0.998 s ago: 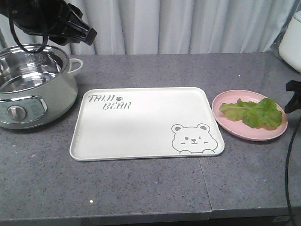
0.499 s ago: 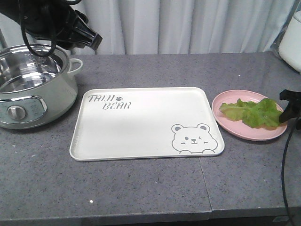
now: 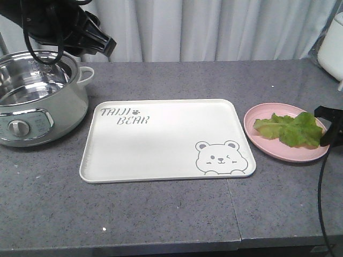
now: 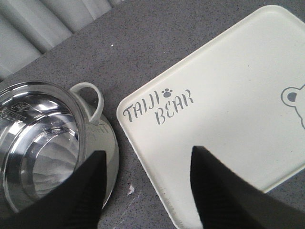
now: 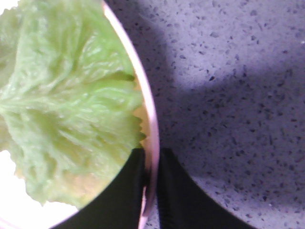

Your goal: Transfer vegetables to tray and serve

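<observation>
The vegetables (image 3: 292, 128), light-green lettuce leaves, lie on a round pink plate (image 3: 257, 142) to the right of the cream tray (image 3: 161, 139) with the bear drawing. My right gripper (image 3: 327, 128) is at the plate's right edge. In the right wrist view it (image 5: 151, 152) is shut on the pink plate's rim (image 5: 143, 90), one finger inside next to the lettuce (image 5: 66, 100), the other outside. My left gripper (image 4: 147, 152) hangs open and holds nothing, high above the gap between the pot (image 4: 38, 138) and the tray's (image 4: 228, 109) left edge.
A steel-lined electric pot (image 3: 37, 96) stands at the left of the grey counter. A white appliance (image 3: 335, 48) sits at the back right corner. The left arm (image 3: 64, 27) hangs over the pot. A curtain closes off the back.
My right gripper moved in from the right edge onto the plate's rim and shut on it; the plate slid slightly right. The left arm shifted a little right, then held.
</observation>
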You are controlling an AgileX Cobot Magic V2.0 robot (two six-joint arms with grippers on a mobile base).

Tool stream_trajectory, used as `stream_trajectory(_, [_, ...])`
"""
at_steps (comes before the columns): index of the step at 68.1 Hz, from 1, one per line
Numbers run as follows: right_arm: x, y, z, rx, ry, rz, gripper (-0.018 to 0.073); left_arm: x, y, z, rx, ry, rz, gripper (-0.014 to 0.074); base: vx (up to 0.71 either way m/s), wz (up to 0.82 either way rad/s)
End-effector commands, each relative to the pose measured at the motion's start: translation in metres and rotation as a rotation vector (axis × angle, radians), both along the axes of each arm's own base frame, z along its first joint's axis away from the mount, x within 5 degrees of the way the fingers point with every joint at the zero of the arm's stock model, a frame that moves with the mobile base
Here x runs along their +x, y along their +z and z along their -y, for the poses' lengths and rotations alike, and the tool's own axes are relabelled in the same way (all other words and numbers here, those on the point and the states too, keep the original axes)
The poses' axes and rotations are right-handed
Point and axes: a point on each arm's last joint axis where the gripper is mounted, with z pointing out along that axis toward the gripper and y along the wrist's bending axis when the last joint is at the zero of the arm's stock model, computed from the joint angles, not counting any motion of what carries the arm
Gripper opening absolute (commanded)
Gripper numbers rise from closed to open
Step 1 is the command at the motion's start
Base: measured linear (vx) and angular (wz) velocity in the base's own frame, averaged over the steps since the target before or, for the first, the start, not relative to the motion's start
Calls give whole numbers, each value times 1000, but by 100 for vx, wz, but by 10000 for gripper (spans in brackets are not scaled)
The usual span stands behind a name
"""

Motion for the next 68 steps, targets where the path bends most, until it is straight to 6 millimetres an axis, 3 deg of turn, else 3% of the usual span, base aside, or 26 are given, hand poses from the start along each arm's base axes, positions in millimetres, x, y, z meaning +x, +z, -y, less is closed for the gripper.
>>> stream_trajectory(1, [0,30,-1,-19,5,93,-12,-10,20,-8,-39,7,75,376,0,0])
stream_trajectory(24, [-1,47,11,167,-67,240,-7,-10,20,-8,-39,8,75,376,0,0])
stream_trajectory(38, [-8,87,4,233,-33,411,-5,-10,20,-8,-39,8,75,376,0,0])
stream_trajectory(47, [-3,111,-26,351,26,506,-4,-10,20,-8,-38,9,76,376,0,0])
stream_trajectory(68, [19,139,-163,302,344,577,-3,-5,20,-13,9,66,109,376,0,0])
